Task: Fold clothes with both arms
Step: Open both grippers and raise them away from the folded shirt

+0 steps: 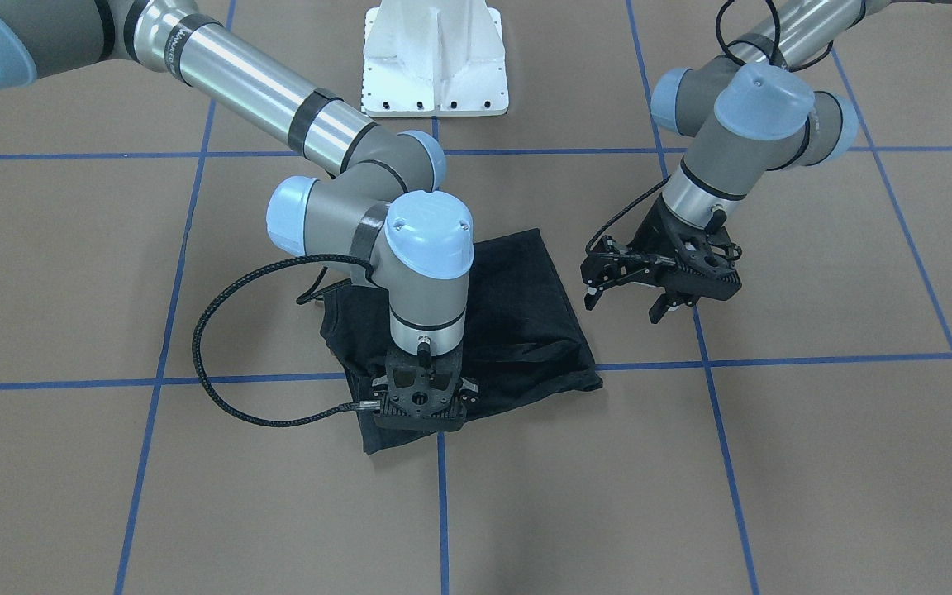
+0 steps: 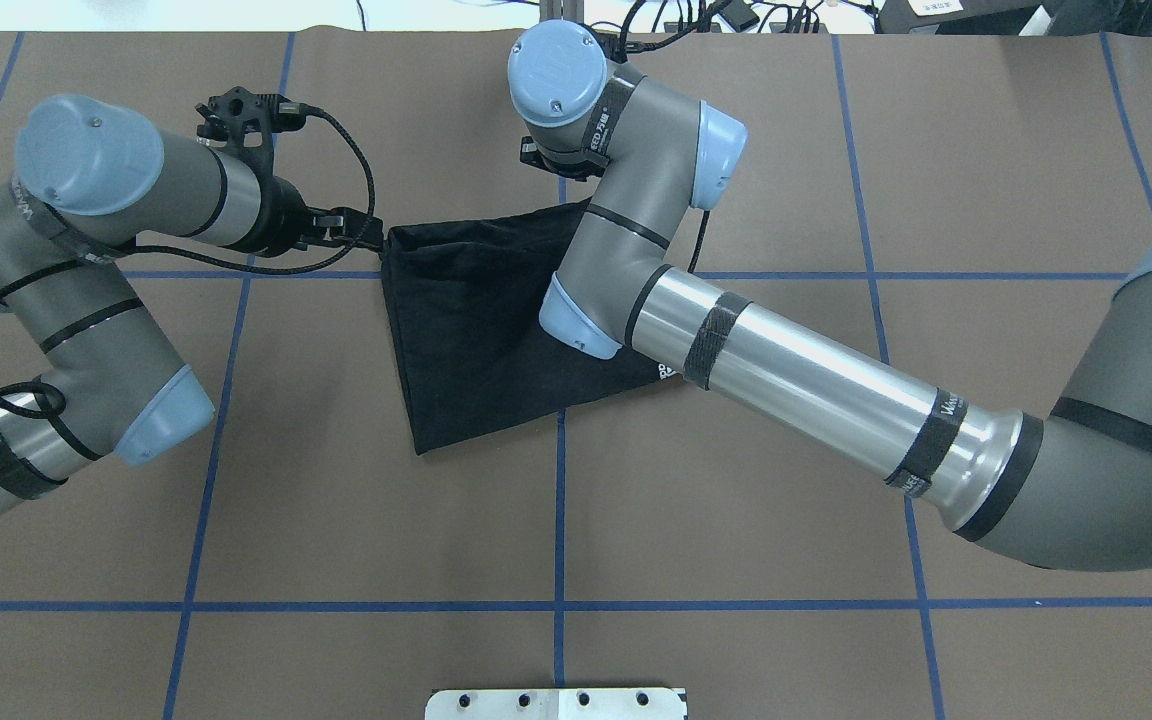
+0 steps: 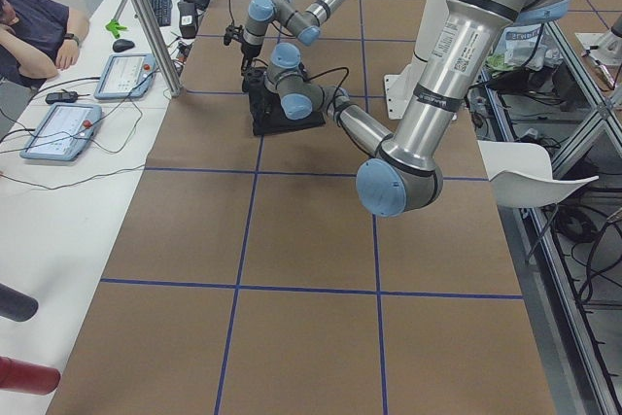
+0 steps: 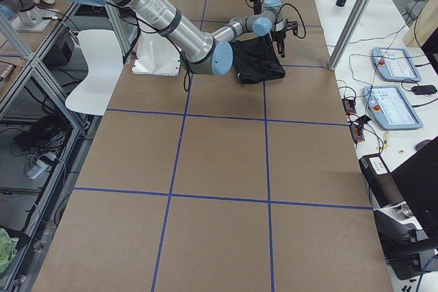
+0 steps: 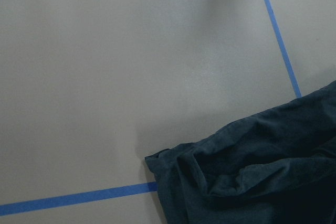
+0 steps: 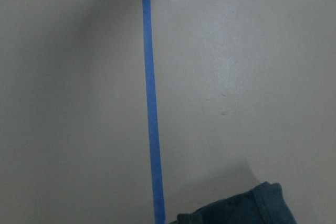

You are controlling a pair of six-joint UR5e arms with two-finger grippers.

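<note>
1. Front-facing view: black T-shirt (image 1: 517, 306) lies in a compact folded bundle at mid-table (image 1: 815, 454)
2. Right gripper (image 1: 418, 403) sits low over its operator-side edge, fingers hidden; I cannot tell their spread
3. Left gripper (image 1: 621, 306) hovers beside a corner, fingers wide, empty
4. Probably best: pinch matching corners, lift evenly
5. No container shows

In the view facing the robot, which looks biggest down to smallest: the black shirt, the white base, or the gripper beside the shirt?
Largest: black shirt.
Then white base and left gripper, too alike to rank: base cut off at the edge, gripper perhaps nearer the camera.
</note>
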